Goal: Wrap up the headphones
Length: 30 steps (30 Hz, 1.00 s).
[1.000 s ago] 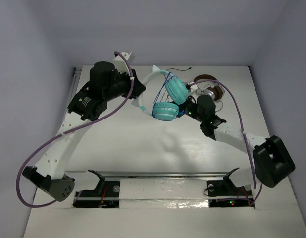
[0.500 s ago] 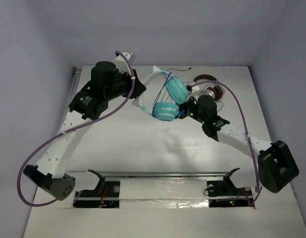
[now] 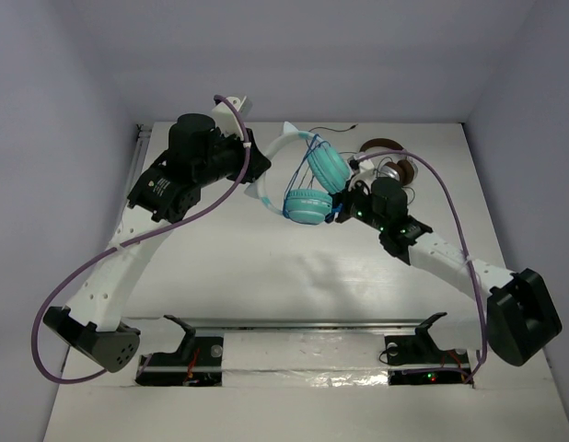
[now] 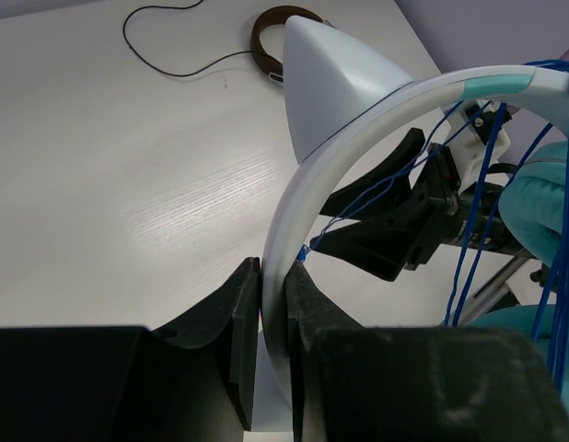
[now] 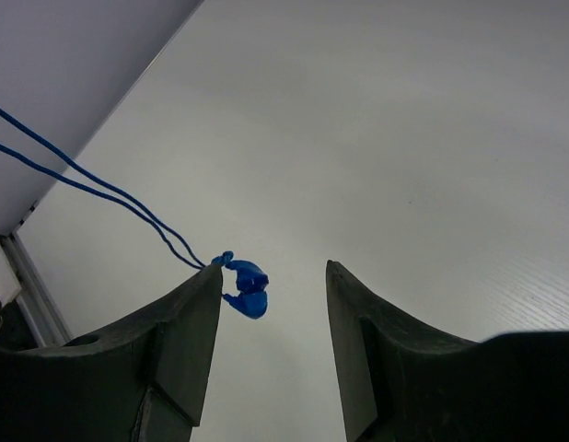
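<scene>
Winding is the step in hand, I judge, and it looks close to done: the blue cable already runs in several loops across the headphones, between the pale headband and the teal ear cups. My left end effector is clamped tight on the headband and carries the headphones above the surface, at about ten o'clock from its middle. My right end effector sits at their four o'clock with its jaws well apart and nothing gripped. Two strands of cable lead to one fingertip, where the blue plug dangles just inside the gap. Brown headphones lie at three o'clock of the teal pair, near my right arm. The next move calls for closing on that loose end and tucking it under a loop while the left grip holds firm. A slack strand could let the wraps slip.
</scene>
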Available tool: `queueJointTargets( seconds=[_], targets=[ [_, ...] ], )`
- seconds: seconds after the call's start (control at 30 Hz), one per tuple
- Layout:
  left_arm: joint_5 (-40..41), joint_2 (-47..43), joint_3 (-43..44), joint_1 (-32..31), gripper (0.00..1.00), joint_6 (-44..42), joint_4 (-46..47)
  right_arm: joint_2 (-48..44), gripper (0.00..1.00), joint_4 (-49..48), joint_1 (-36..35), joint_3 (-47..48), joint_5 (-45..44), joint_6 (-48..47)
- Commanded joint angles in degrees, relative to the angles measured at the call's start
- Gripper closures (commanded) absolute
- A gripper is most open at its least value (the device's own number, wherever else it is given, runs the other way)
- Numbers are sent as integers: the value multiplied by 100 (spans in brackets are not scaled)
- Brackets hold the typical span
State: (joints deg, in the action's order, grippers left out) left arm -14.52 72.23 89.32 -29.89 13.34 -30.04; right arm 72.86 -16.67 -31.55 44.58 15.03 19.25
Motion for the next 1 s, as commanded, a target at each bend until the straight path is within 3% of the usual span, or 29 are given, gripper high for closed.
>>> queueJointTargets(
  seconds=[0.0, 0.17, 0.37, 0.63, 0.97],
  targets=[
    [-86, -191, 209, 18, 100, 151, 473, 114, 45, -381, 17, 235, 377, 18],
    [-112, -209, 174, 18, 100, 168, 455, 342, 43, -1022, 17, 253, 782, 36],
    [-130, -218, 191, 18, 100, 169, 429, 931, 45, -1005, 17, 710, 1168, -193],
    [-130, -183, 244, 18, 100, 151, 455, 1098, 52, -1084, 17, 728, 782, -202],
    [397, -16, 53, 18, 100, 773, 1139, 976, 91, -2016, 17, -62, 757, 1219]
  ],
)
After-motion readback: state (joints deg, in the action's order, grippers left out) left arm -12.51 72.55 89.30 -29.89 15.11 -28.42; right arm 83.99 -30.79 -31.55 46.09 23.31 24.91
